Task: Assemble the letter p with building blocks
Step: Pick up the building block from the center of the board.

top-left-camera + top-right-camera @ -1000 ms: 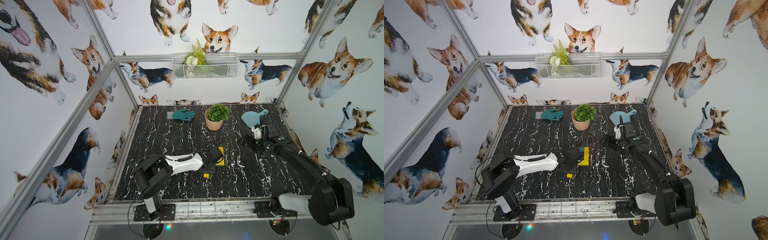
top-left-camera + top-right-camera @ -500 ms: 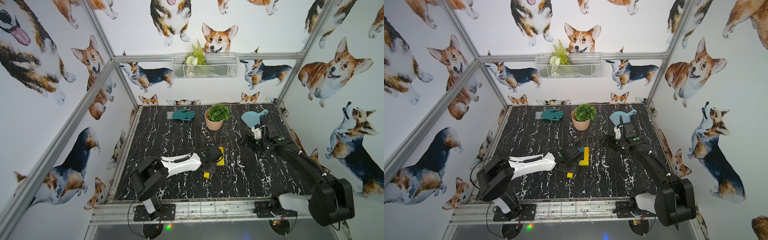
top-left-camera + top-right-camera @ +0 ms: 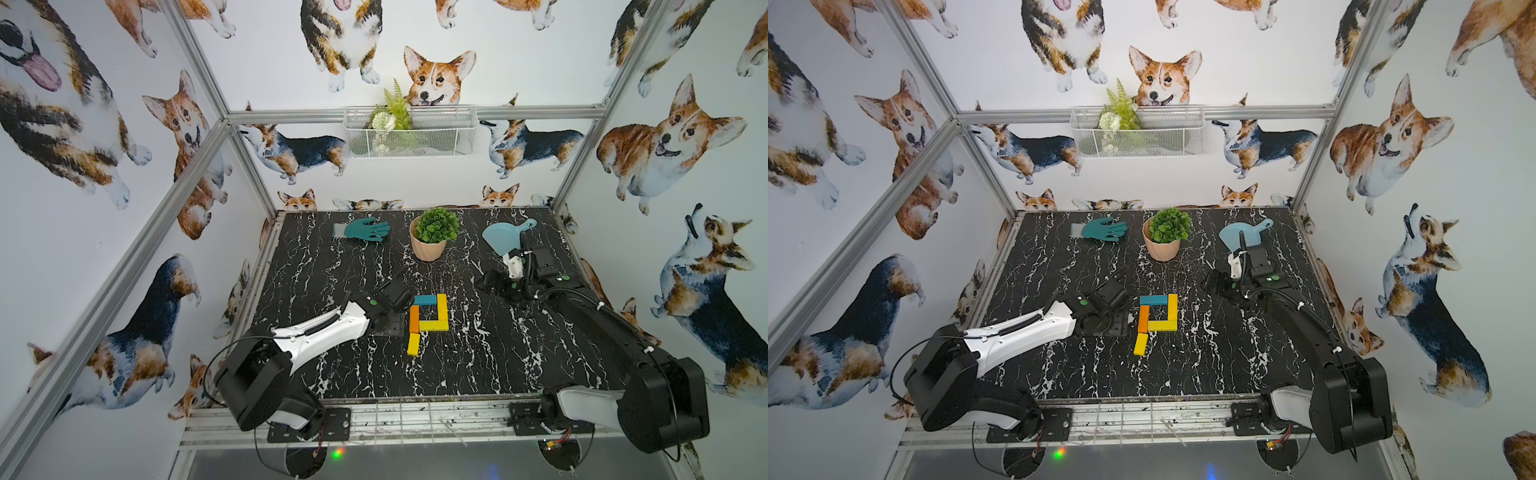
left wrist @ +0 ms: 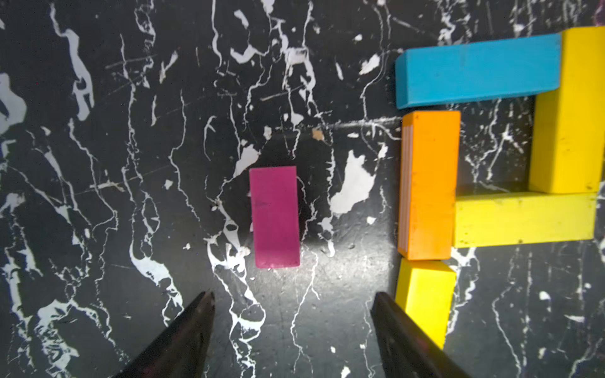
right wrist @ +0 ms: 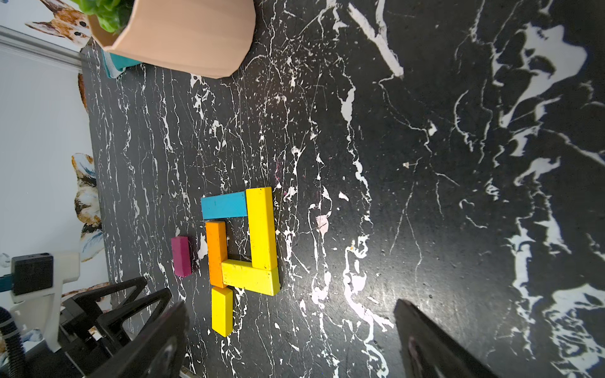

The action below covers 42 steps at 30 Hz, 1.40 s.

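Corgi-print walls surround a black marble desk. Mid-desk lies the letter p, part built. The teal block runs across the far end and the yellow side block is on the right. The yellow bottom block closes the loop and the orange block makes the upper stem, all of them touching. The short yellow stem block meets the near end of the orange block, slightly tilted in both top views.

The pink block shows in neither top view, because the left arm covers that spot. Both wrist views show it flat on the desk, left of the orange block and parallel to it, with a clear gap and not joined.

The left pincer is released: jaws apart, nothing between them. The pink block lies just beyond the tips, untouched. One finger overlaps the short yellow stem block in that view; I cannot tell whether they touch. Both top views only show this pincer low, just left of the stem.

The right pincer is spread wide and empty, with bare desk between the jaws. In both top views it sits far-right of the letter, well apart from it and near the dustpan.

On the far side are a teal glove and a potted plant, and a wire basket hangs on the far wall. The right wrist view catches the pot, the left wrist view none of these.
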Tool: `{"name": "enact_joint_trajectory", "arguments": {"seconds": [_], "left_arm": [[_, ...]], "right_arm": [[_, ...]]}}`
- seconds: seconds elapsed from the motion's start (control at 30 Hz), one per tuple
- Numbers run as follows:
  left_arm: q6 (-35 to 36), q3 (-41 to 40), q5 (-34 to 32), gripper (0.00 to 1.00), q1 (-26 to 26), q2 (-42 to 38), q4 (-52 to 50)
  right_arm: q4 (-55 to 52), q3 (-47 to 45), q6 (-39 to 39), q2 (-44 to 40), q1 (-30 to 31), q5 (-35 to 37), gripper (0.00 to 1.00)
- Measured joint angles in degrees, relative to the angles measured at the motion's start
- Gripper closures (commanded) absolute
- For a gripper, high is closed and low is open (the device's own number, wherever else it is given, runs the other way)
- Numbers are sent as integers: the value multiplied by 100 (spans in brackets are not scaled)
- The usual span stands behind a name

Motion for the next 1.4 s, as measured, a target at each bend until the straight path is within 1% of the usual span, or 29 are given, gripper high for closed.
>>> {"name": "enact_joint_trajectory", "arguments": {"seconds": [0.13, 0.4, 0.67, 0.9, 1.03, 1.2, 1.27, 1.4], "left_arm": [[20, -79, 68, 19, 87, 44, 83], [133, -4, 223, 21, 173, 455, 308], [225, 28, 391, 26, 518, 551, 457], [293, 127, 601, 29, 575, 870, 546], [295, 247, 654, 37, 595, 1025, 540], [297, 297, 693, 53, 719, 1174, 518], [293, 297, 695, 59, 726, 1187, 511], [291, 291, 752, 63, 734, 1189, 509]], "right_arm": [[2, 0, 0, 44, 0, -15, 0], [2, 4, 0, 59, 0, -15, 0], [2, 22, 0, 85, 0, -15, 1], [2, 33, 0, 120, 0, -15, 0], [2, 33, 0, 125, 0, -15, 1], [2, 33, 0, 127, 0, -15, 0], [2, 33, 0, 129, 0, -13, 0], [2, 33, 0, 140, -7, -11, 0]]}}
